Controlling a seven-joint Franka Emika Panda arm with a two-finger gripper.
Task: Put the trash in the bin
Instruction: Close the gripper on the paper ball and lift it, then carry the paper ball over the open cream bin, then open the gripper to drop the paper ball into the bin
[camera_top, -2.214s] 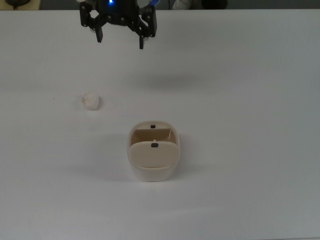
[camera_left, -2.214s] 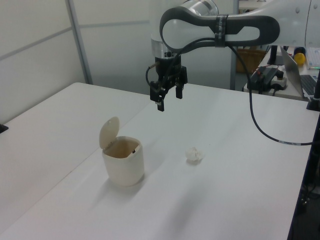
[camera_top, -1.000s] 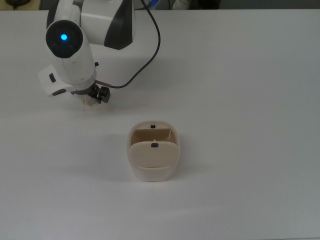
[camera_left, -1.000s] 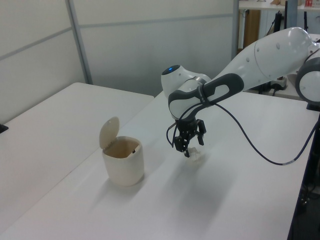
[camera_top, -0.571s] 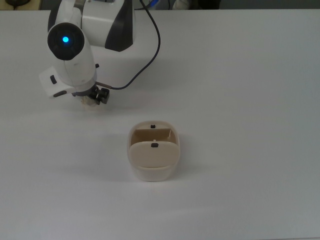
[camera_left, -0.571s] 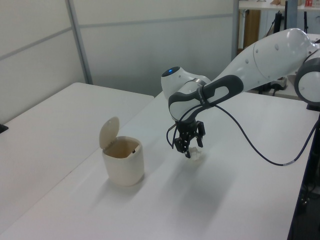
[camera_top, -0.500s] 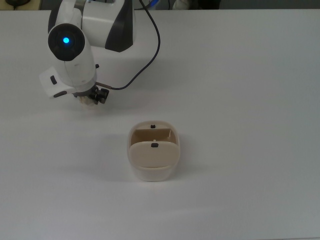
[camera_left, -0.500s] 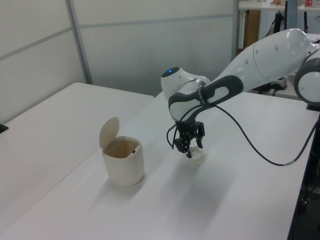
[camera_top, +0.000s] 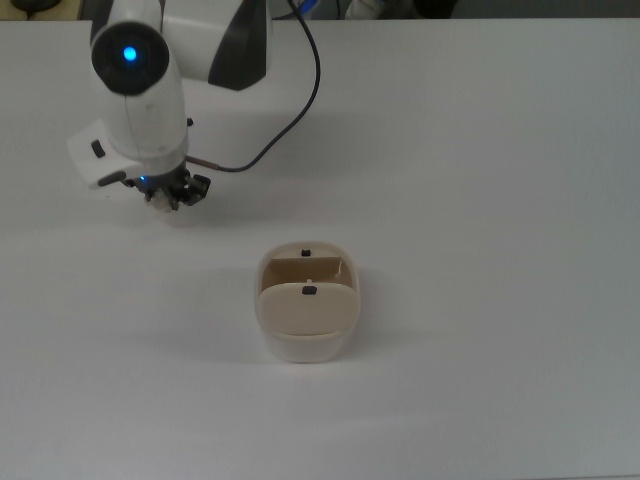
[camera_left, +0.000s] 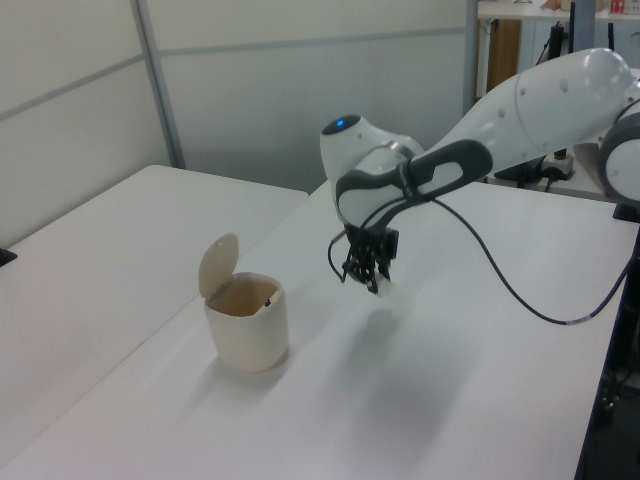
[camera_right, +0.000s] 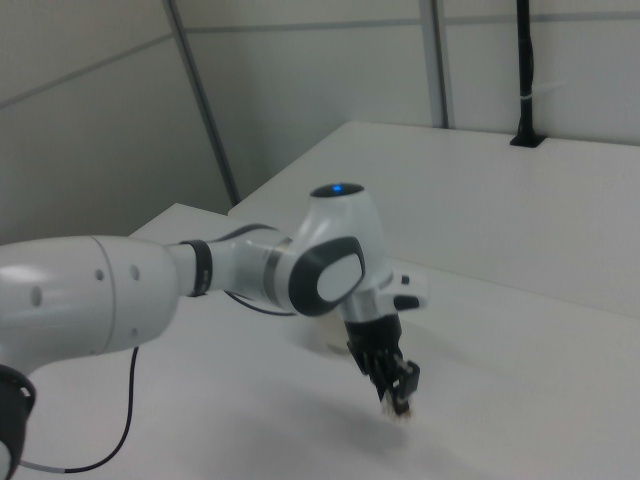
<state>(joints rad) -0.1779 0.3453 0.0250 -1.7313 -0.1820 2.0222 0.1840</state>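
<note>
The trash (camera_left: 384, 288) is a small white crumpled ball, pinched at the tips of my gripper (camera_left: 370, 275), which is shut on it and holds it a little above the white table. In the top view the gripper (camera_top: 170, 193) sits at the upper left under the arm's white wrist, and only a sliver of the trash (camera_top: 158, 200) shows. The right view has the gripper (camera_right: 400, 392) pointing down with the trash (camera_right: 401, 411) at its tips. The cream bin (camera_top: 306, 345) stands with its flap lid up, to the lower right of the gripper in the top view, and left of it in the left view (camera_left: 250, 335).
A dark cable (camera_top: 290, 110) loops from the arm across the top view's upper left. In the left view the table edge (camera_left: 600, 350) runs down the right side. In the right view the arm hides nearly all of the bin (camera_right: 322, 340).
The gripper came down over the trash, shut on it and has now risen with it off the table, shifting slightly toward the top view's left. The bin has not moved.
</note>
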